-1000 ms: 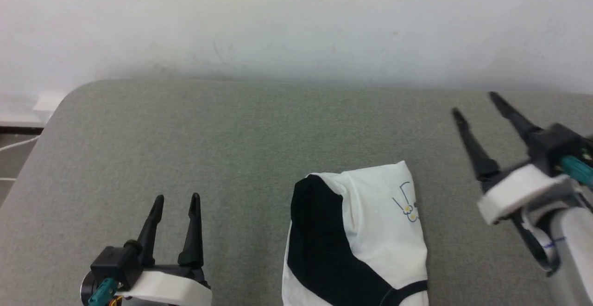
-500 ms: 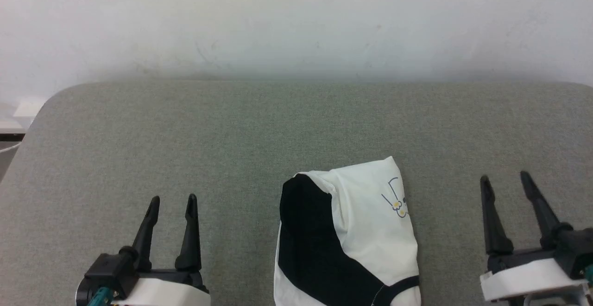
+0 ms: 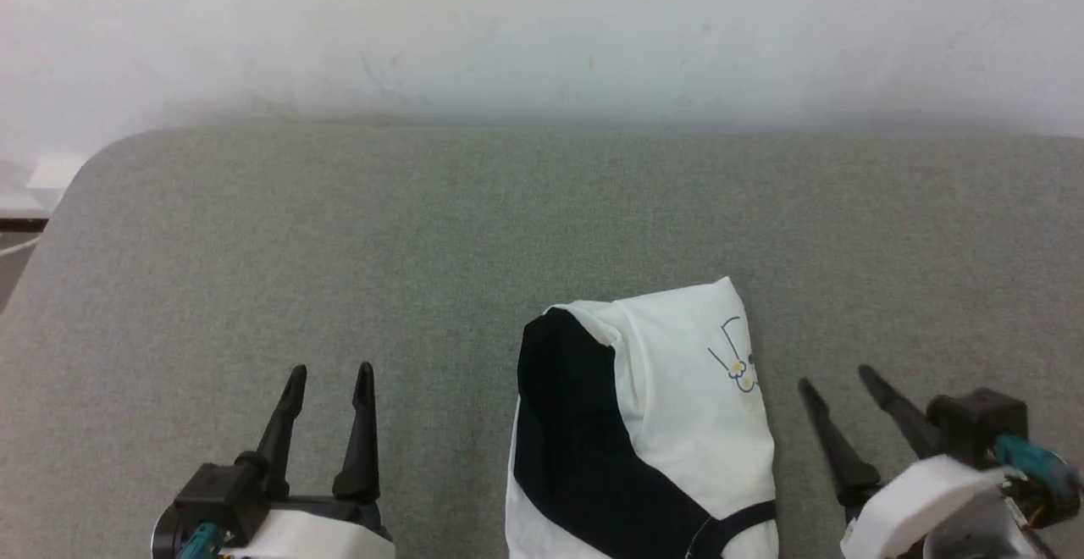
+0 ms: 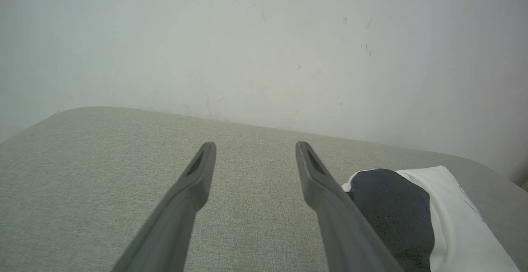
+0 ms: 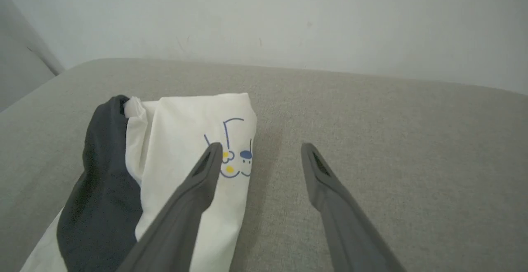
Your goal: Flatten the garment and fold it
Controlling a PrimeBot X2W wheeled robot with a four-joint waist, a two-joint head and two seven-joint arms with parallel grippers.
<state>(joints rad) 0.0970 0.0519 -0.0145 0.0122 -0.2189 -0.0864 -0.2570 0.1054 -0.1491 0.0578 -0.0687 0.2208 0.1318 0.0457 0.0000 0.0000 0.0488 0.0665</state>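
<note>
Near worktop point(image 3: 339, 229) front edge, mid: garment point(image 3: 677, 406) lies folded. L gripper point(image 3: 331, 368) & R gripper point(image 3: 833, 375) either side, fingers wide, empty.

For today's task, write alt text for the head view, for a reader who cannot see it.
A folded-over white garment with a black sleeve across it and a small drawing lies at bottom centre on a grey-green padded surface. The left gripper and right gripper flank it without touching, jaws open, below a pale wall.
</note>
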